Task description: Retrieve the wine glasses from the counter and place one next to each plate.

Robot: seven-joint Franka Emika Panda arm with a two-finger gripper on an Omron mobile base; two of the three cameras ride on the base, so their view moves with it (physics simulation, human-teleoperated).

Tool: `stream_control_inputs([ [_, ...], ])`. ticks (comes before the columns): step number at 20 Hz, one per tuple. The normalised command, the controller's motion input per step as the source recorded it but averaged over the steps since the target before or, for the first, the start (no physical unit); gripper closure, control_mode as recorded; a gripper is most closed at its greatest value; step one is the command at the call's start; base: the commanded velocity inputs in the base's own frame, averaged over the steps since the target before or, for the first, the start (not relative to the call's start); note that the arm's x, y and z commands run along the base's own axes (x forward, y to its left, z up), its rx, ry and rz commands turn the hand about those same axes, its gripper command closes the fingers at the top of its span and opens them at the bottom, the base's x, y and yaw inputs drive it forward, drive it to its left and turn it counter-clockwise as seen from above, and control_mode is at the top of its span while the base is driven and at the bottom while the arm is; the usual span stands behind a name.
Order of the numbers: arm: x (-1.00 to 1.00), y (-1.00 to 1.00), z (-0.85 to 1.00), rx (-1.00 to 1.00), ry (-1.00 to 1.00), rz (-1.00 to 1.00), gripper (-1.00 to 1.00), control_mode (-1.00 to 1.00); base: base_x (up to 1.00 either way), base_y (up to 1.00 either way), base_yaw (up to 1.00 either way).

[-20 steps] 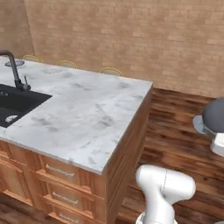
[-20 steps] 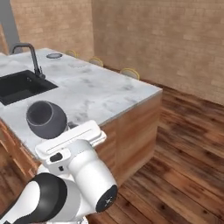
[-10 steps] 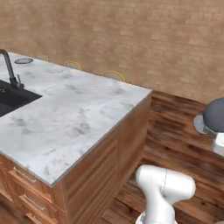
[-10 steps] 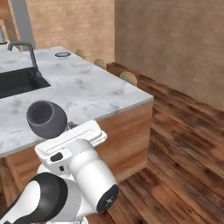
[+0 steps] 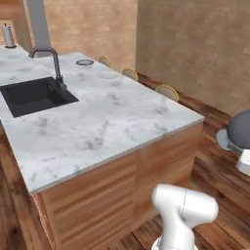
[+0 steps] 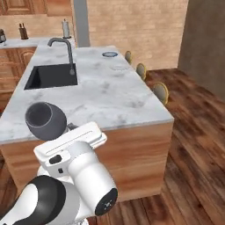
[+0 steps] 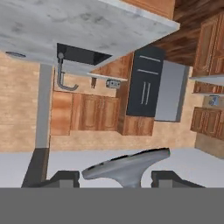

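Gripper is closed on a wine glass: in the hand view the round foot sits between the two finger tips, and in the right base view the dark bowl rides above the arm's wrist, off the bar top. Base faces the marble bar top with the black sink and tap. Blue-grey plate sits by the far edge on the stool side, and a pale plate just nearer along the same edge. Judgement: first glass in transit, none placed; second glass not visible
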Motion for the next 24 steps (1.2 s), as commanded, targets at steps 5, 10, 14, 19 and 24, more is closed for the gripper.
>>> stream_control_inputs([
  [5, 0.0, 0.0, 0.0, 0.0, 0.0, 0.0, 1.0, 1.0, 0.12, -0.63, 0.79],
  [10, 0.0, 0.0, 0.0, 0.0, 0.0, 0.0, 1.0, 1.0, -0.2, -1.0, 0.53],
  [14, 0.0, 0.0, 0.0, 0.0, 0.0, 0.0, 1.0, 1.0, -0.21, -1.0, 0.4],
  [19, 0.0, 0.0, 0.0, 0.0, 0.0, 0.0, 1.0, 1.0, -0.19, -1.0, 0.27],
  [24, 0.0, 0.0, 0.0, 0.0, 0.0, 0.0, 1.0, 1.0, -0.14, -1.0, 0.25],
])
